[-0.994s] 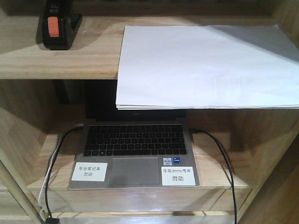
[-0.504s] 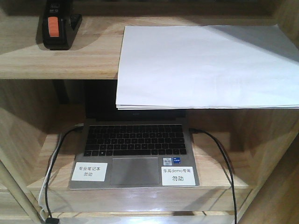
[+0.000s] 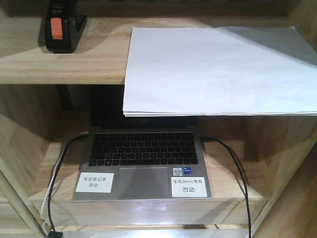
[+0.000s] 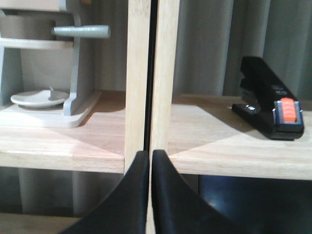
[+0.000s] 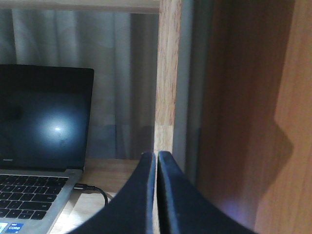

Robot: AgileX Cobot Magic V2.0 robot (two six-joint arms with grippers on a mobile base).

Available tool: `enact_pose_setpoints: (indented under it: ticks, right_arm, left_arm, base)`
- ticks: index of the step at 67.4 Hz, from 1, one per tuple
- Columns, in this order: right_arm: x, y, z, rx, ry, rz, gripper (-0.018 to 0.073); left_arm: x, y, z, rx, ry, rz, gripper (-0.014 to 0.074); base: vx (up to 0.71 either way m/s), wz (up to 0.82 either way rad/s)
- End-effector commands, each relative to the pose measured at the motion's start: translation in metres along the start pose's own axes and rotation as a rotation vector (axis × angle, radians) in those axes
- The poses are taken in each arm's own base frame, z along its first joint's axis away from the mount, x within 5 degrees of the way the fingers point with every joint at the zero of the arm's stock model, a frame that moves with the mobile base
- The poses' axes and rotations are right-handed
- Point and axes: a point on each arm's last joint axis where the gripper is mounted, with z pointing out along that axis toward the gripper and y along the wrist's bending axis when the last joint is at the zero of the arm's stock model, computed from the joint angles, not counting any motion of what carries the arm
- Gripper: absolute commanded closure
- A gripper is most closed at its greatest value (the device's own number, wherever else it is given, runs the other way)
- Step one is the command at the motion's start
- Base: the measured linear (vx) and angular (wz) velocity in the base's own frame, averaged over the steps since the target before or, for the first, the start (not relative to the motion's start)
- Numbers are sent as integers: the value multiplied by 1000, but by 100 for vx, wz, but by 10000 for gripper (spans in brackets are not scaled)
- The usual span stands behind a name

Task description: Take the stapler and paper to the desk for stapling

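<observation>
The black stapler (image 3: 61, 29) with its orange patch stands at the upper shelf's far left; the left wrist view shows the stapler (image 4: 269, 100) up and to the right. The white paper (image 3: 218, 69) lies on the same shelf at the right, its front edge overhanging. My left gripper (image 4: 150, 155) is shut and empty, in front of the shelf's upright divider, left of the stapler and at about shelf level. My right gripper (image 5: 156, 156) is shut and empty, facing the right upright of the lower compartment. Neither gripper appears in the front view. The desk is out of view.
An open laptop (image 3: 142, 158) with cables (image 3: 233, 163) on both sides fills the lower compartment. The shelf divider (image 4: 150, 73) stands straight ahead of the left gripper. A grey stand with a dish (image 4: 46, 95) sits in the left compartment. The wooden side panel (image 5: 243, 112) is close on the right.
The front view has not shifted; the stapler sits at the same height in the frame. Nothing in that view has moved.
</observation>
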Motion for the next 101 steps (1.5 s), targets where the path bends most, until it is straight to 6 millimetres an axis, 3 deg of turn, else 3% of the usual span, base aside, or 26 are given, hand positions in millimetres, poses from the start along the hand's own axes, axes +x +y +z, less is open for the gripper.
enact_pose_setpoints:
  ticks: [1,25,32,50,65,88,101]
  right_arm:
    - [-6,0,-1,8,-78,-11,569]
    - [-6,0,-1,8,-77,-11,569]
    - [-6,0,-1,8,-77,-11,569]
    - [-6,0,-1,8,-77,-11,569]
    - [-6,0,-1,8,-77,-11,569]
    - [-6,0,-1,8,-77,-11,569]
    - [-6,0,-1,8,-77,-11,569]
  left_arm:
    - [-15,-1,2,12,-84,-11,540]
    - [-15,-1,3,12,-82,-10,143]
    - [-17,-2,3,13,-100,-13,85]
    - [-18,-2,2,25,-108,-47,84]
    - [-17,-11,8,157,-83,-64,84]
    - [-8,-42,47,392,5,-8,84]
    - [-26,-65,78,457,40,-19,84]
  base:
    - [0,0]
    - [0,0]
    - [0,0]
    - [0,0]
    - [0,0]
    - [0,0]
    - [0,0]
